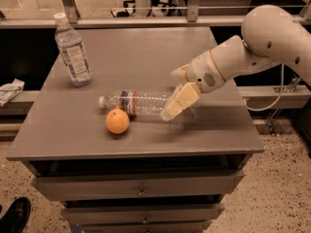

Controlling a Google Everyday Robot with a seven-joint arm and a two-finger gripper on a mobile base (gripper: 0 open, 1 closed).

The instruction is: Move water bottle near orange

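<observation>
Position: my gripper (178, 103) at base end of water bottle (138, 102), right of table (146, 57) centre. Grip is open, bottle released. Water bottle lies on side, long axis left-right, cap pointing left, away from me. Orange (117, 121) just beside label band, on front side. Judgement: placement about complete. Front table edge near orange; open room to right and rear. Upright second bottle (73, 50) well apart, rear left.

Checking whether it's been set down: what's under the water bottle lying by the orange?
Only the grey table top shows under the water bottle, lying on its side. The gripper, open at its base end, hides what's beneath there.
</observation>
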